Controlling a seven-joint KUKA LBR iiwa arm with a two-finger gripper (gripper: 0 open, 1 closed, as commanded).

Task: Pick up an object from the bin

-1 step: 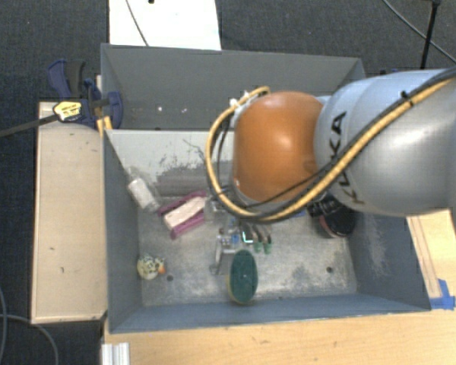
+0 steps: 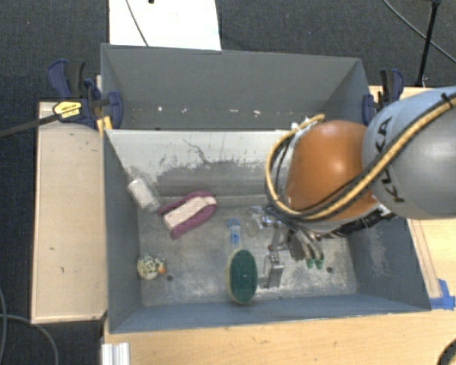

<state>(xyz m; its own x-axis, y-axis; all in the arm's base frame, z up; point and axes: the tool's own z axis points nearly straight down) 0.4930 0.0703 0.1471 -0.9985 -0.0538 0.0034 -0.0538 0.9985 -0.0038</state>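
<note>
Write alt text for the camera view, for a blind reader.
A gripper hangs low in a grey bin, just right of a green oval. A purple block, white tube, blue bit and pale ball lie left of the gripper.

My arm point(image 2: 433, 158) is smooth grey with black KUKA lettering, an orange dome cover point(image 2: 327, 166) at the wrist, yellow-and-black cables point(image 2: 271, 172) looped around it, and a bare metal gripper point(image 2: 283, 261) underneath.

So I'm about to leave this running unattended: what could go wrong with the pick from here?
The hand sits just right of the dark green oval object, which lies close to the grey metal bin's front wall. It may shove the object against that wall instead of gripping it. The small blue piece lies just behind and could get knocked or caught too.
</note>
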